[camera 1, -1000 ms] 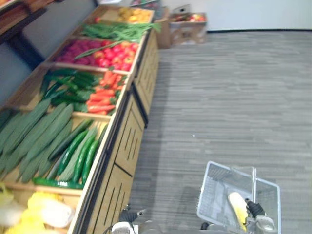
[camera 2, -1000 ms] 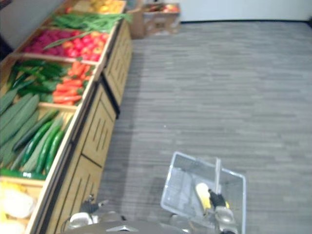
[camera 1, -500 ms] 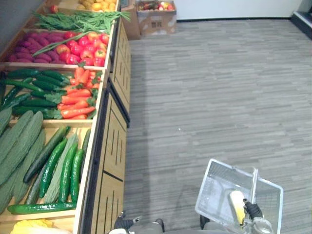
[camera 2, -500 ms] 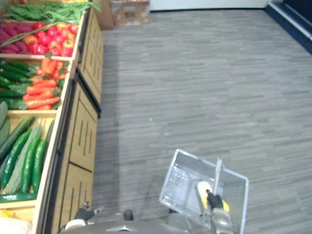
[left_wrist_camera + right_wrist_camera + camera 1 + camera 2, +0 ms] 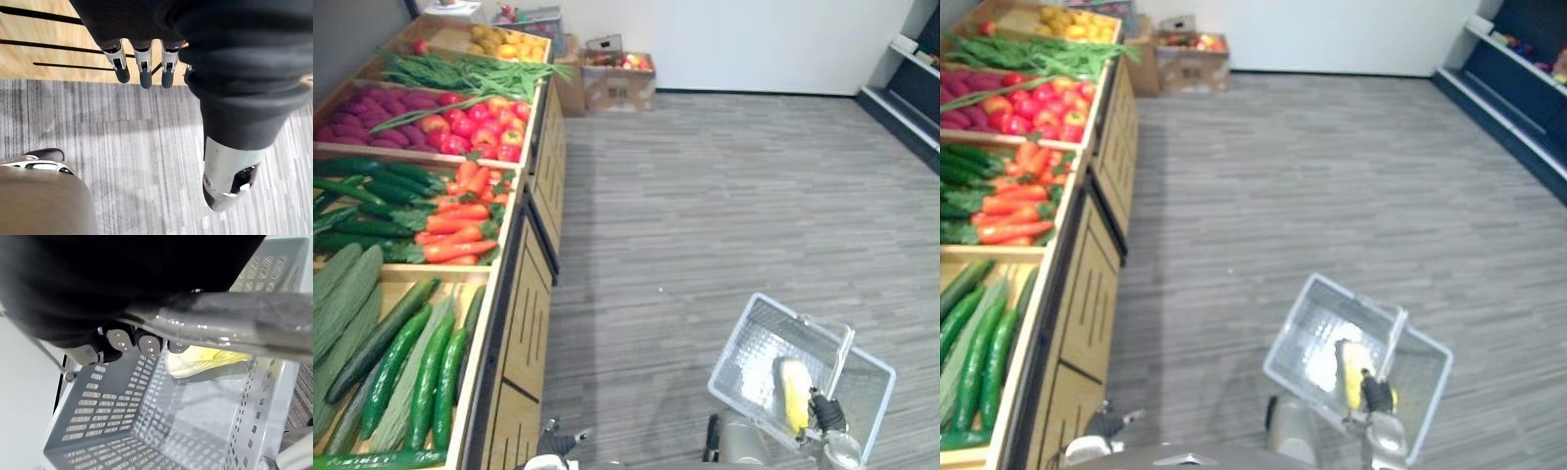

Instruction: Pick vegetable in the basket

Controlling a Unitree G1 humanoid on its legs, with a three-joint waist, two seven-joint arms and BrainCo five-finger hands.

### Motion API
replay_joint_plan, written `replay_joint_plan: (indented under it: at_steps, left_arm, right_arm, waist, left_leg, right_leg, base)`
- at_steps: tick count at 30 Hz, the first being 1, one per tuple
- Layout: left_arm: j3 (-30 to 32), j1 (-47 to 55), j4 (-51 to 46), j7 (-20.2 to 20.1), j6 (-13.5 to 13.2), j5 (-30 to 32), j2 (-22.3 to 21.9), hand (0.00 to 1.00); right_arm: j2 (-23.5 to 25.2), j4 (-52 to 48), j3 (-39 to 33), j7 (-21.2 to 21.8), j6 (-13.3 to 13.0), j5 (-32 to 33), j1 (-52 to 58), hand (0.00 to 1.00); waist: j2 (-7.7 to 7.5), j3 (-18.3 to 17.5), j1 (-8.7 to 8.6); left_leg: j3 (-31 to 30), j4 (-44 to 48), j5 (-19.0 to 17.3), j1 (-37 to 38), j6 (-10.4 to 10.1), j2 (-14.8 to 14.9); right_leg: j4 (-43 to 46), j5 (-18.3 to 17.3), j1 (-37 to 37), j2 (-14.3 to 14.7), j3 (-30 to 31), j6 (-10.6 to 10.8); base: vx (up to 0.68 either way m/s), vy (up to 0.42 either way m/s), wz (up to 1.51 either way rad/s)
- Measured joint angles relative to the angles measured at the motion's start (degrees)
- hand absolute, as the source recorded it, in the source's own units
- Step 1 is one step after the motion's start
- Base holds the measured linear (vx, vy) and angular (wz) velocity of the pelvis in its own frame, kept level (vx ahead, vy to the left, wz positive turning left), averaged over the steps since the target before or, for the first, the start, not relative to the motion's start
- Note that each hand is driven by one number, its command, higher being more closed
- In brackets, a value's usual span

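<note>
A pale grey perforated basket [image 5: 736, 338] hangs low on my right above the grey floor. My right hand [image 5: 824, 415] is shut on its clear handle [image 5: 234, 328], with the fingers [image 5: 146, 345] curled round the bar. One white-and-yellow napa cabbage [image 5: 793, 392] lies inside, against the basket wall [image 5: 112, 416]. At my left side my left hand [image 5: 143, 63] hangs beside the wooden stand front, fingers straight and holding nothing.
A long wooden produce stand [image 5: 533, 323] runs along my left with cucumbers [image 5: 421, 372], carrots [image 5: 460, 215], red fruit [image 5: 475, 122] and green beans [image 5: 460, 73]. A cardboard box [image 5: 617, 83] stands at its far end. Dark shelving [image 5: 1518, 88] lines the far right.
The camera has swung right and lifted, so the stand has slid left and more floor shows. The basket with the napa cabbage stays in my right hand; the left hand still hangs idle.
</note>
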Motion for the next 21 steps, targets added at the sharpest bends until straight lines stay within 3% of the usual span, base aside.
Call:
replay_joint_plan:
  at_steps: [2,3,4,5,6,8,9,10,11,13,15,17,19,21]
  left_arm:
    - [2.11,-1.1,0.01,0.08,0.11,0.0,-0.95,0.0]
    - [2.73,-1.47,-0.02,0.08,0.12,0.0,-1.4,0.0]
    - [3.74,-2.06,0.03,0.09,0.25,0.01,-2.96,0.0]
    - [4.59,-1.92,0.15,0.03,0.03,0.01,-4.89,0.0]
    - [4.77,-2.27,0.19,-0.19,-0.09,0.04,-5.59,0.0]
    - [4.99,-1.98,-0.1,-0.62,-0.15,0.07,-7.93,0.0]
    - [5.25,-1.99,-0.1,-0.63,-0.17,0.07,-8.08,0.0]
    - [5.39,-2.16,-0.21,-0.76,-0.14,-0.01,-8.16,0.0]
    - [5.85,-2.14,-1.38,-1.03,-0.1,-0.06,-8.27,0.0]
    - [5.91,-2.02,-2.25,-1.33,-0.08,-0.15,-8.31,0.0]
    - [5.91,-1.44,-3.19,-1.3,-0.08,-0.49,-7.93,0.0]
    - [5.74,-1.06,-4.59,-1.22,-0.42,-1.04,-7.86,0.0]
    - [5.68,-1.26,-5.48,-1.19,-1.06,-1.16,-7.84,0.0]
    - [5.19,-1.71,-5.71,-1.07,-1.52,-1.19,-7.71,0.0]
  right_arm:
    - [0.03,0.23,-0.44,0.03,-0.15,0.0,0.0,1.0]
    - [0.06,0.26,-0.81,0.03,-0.01,0.0,-0.07,1.0]
    - [0.2,0.33,-1.85,0.0,0.6,0.03,-0.16,1.0]
    - [-0.27,0.59,-2.67,-0.07,1.18,0.08,-0.38,1.0]
    - [-0.31,0.79,-2.83,-0.07,1.17,0.08,-0.7,1.0]
    - [-0.39,1.28,-4.55,-0.07,1.19,0.08,-0.61,1.0]
    - [-0.56,1.36,-4.49,-0.07,1.35,0.04,-0.53,1.0]
    - [-0.93,1.32,-4.29,-0.05,1.69,-0.13,-0.51,1.0]
    - [-1.08,1.33,-4.13,0.09,2.08,-0.36,-0.42,1.0]
    - [-1.28,1.77,-3.54,0.09,3.19,-0.66,-0.07,1.0]
    - [-1.57,2.93,-1.03,0.08,3.66,-0.69,0.12,1.0]
    - [-1.66,3.41,1.88,0.06,3.85,-0.71,0.89,1.0]
    - [-1.77,3.55,2.89,0.06,3.91,-0.71,1.4,1.0]
    - [-1.66,3.55,3.12,0.06,4.45,-0.71,1.64,1.0]
  waist:
    - [0.15,-0.04,0.02]
    - [0.2,-0.01,0.02]
    - [1.52,-0.04,-0.21]
    - [3.95,-1.25,0.02]
    - [3.91,-1.23,0.14]
    - [4.32,-1.69,-0.06]
    - [4.64,-1.89,-0.02]
    - [4.88,-2.06,-0.43]
    - [5.47,-2.4,-0.57]
    - [4.45,-1.76,0.13]
    - [4.07,-1.52,0.66]
    - [3.6,-1.56,1.88]
    - [3.43,-1.58,2.18]
    - [2.88,-1.29,2.29]
  left_leg:
    - [0.1,-0.58,-0.7,0.89,-2.34,1.51]
    - [0.09,-1.04,-0.93,1.56,-2.97,1.8]
    - [-0.07,-2.16,-1.42,3.0,-3.94,3.34]
    - [-0.13,-2.98,-0.75,3.65,-4.86,5.74]
    - [-0.17,-2.49,0.58,3.64,-5.15,5.73]
    - [-2.53,1.91,6.15,3.36,-3.92,5.93]
    - [-3.26,4.37,7.39,2.55,-3.21,6.57]
    - [-5.66,12.31,9.68,-1.66,-2.76,7.87]
    - [-8.03,20.9,14.89,-5.73,-1.85,8.65]
    - [-11.24,35.3,20.97,-12.1,-2.3,10.0]
    - [-10.46,45.16,20.54,-16.81,-2.2,10.88]
    - [-8.29,49.16,16.97,-22.8,-2.06,10.71]
    - [-6.35,47.61,14.37,-27.73,-2.13,10.51]
    - [-0.61,37.87,11.23,-30.5,-1.95,9.09]
  right_leg:
    - [-15.55,0.97,-0.02,0.74,-3.41,0.75]
    - [-18.92,1.25,0.14,1.1,-3.15,1.12]
    - [-20.67,5.25,0.56,2.28,-3.2,0.54]
    - [-18.28,2.32,0.49,4.19,-4.65,-1.55]
    - [-15.42,0.99,-0.36,3.87,-4.68,-2.18]
    - [-9.86,-4.94,0.15,2.82,-5.02,-2.95]
    - [-9.94,-6.2,1.08,3.04,-5.45,-3.25]
    - [-10.87,-7.88,3.12,3.22,-7.14,-3.61]
    - [-12.02,-9.19,5.78,3.27,-8.24,-4.37]
    - [-15.13,-9.89,10.97,3.54,-8.93,-4.98]
    - [-19.13,-9.89,17.2,3.87,-9.18,-4.98]
    - [-25.17,-9.99,24.06,3.69,-9.93,-4.79]
    - [-28.21,-10.06,26.98,3.31,-11.5,-3.81]
    - [-31.07,-9.67,31.45,2.15,-13.52,-2.74]
  base:
    - [0.42,-0.249,0.06]
    - [0.44,-0.282,0.16]
    - [0.47,-0.276,0.17]
    - [0.47,-0.26,0.16]
    - [0.47,-0.286,0.11]
    - [0.48,-0.345,0.15]
    - [0.49,-0.343,0.32]
    - [0.5,-0.315,0.42]
    - [0.48,-0.3,0.48]
    - [0.41,-0.235,0.26]
    - [0.35,-0.169,0.06]
    - [0.36,-0.078,0.04]
    - [0.24,0.016,0.23]
    - [0.32,0.103,0.37]
